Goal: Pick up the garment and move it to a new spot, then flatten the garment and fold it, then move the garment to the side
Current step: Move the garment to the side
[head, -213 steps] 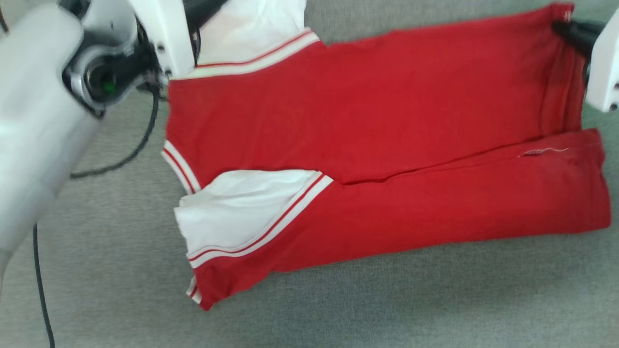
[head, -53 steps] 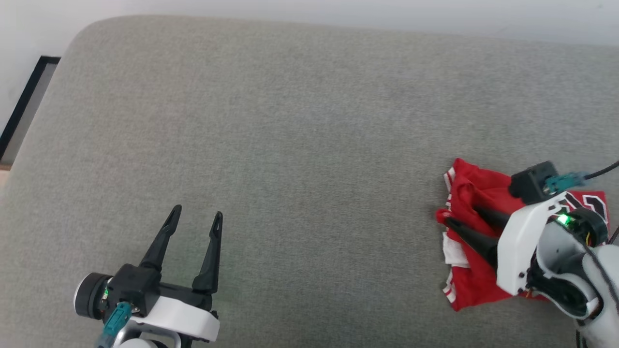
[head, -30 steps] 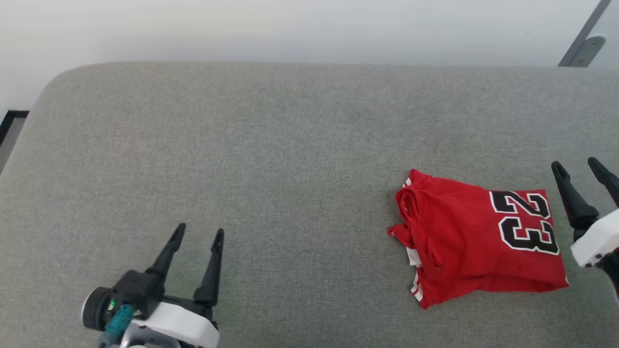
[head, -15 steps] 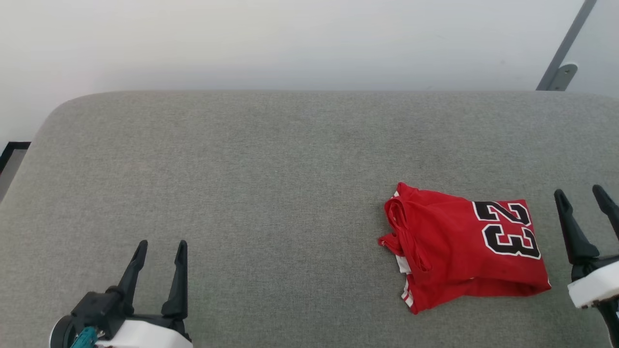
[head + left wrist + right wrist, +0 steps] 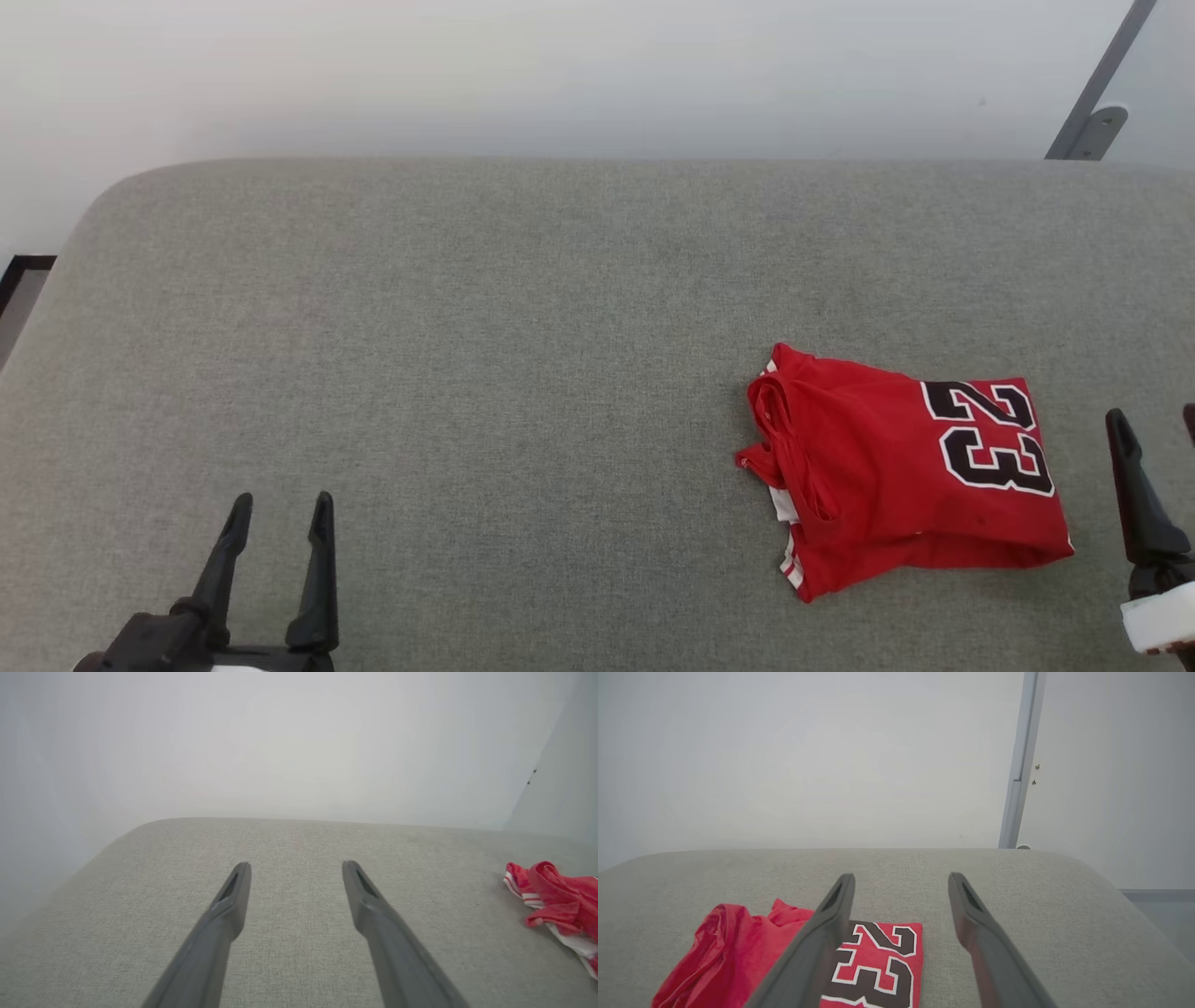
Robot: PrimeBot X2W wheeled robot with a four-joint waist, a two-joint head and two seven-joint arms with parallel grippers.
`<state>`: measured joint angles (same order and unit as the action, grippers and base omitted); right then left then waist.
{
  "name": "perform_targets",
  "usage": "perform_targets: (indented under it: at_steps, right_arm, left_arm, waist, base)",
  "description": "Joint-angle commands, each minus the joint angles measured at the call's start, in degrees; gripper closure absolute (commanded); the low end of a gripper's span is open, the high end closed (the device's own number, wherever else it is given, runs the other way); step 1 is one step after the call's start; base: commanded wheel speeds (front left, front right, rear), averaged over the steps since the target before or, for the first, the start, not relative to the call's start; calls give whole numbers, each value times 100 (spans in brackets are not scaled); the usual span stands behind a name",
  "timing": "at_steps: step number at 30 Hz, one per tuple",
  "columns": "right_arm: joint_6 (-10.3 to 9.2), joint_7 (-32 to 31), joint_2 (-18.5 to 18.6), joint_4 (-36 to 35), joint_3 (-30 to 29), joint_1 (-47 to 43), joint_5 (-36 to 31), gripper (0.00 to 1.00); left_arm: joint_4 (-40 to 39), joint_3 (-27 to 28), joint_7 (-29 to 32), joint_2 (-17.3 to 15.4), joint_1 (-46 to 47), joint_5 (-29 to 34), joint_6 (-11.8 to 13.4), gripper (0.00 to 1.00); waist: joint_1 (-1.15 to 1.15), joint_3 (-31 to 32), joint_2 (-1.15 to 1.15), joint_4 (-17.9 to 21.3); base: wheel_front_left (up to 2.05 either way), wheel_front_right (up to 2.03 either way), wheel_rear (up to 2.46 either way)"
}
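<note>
A: Pincers, how do they stand?
B: Both gape wide and empty. At the near left, the left pincer point(image 5: 283, 499); at the near right edge, the right pincer point(image 5: 1153, 413).
A: And the garment point(image 5: 878, 485)?
B: Folded into a red bundle on the right of the grey cushion point(image 5: 467, 355), black numerals point(image 5: 988, 436) up, just left of the right pincer and not touching it. Striped trim point(image 5: 792, 565) shows at its near left corner. Past the cushion's far edge, a pale wall point(image 5: 560, 75).
</note>
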<state>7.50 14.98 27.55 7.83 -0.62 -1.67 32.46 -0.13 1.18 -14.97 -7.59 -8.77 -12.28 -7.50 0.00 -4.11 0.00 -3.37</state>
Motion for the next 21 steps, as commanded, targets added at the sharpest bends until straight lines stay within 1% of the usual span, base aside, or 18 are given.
perform_targets:
  at_steps: [1, 7, 12, 14, 16, 18, 21]
  right_arm:
    - [-2, 25, -27, -28, -21, -35, -35, 0]
    - [-3, -61, -115, -126, -1, -5, -14, 0]
    - [-3, -256, -63, -126, 72, 56, 19, 0]
    - [-3, -389, 33, -116, 148, 127, -71, 0]
    - [-3, -622, 136, -81, 216, 224, -109, 0]
    - [-3, -982, 306, -58, 326, 383, -123, 0]
    - [-3, -1837, 654, 18, 533, 639, 6, 0]
  left_arm:
    - [-40, 24, -30, -6, -37, 69, 4, 0]
    - [-68, -37, -30, 15, 95, 122, 4, 0]
    - [-137, -74, -30, 30, 154, 108, 4, 0]
    - [-131, -84, -30, 46, 152, 104, 4, 0]
    - [-106, -114, -30, 57, 175, 109, 4, 0]
    - [-97, -126, -30, 74, 233, 126, 4, 0]
    - [-81, -197, -30, 78, 376, 139, 4, 0]
  waist:
    - [0, -19, 0, 4]
    - [0, -83, 0, -15]
    - [0, -183, 0, -24]
    - [0, -237, 0, -15]
    - [0, -291, 0, -3]
    - [0, -360, 0, 14]
    - [0, -487, 0, 19]
  base:
    - [0, 0, 0]
    - [0, 0, 0]
    - [0, 0, 0]
    - [0, 0, 0]
    - [0, 0, 0]
    - [0, 0, 0]
    - [0, 0, 0]
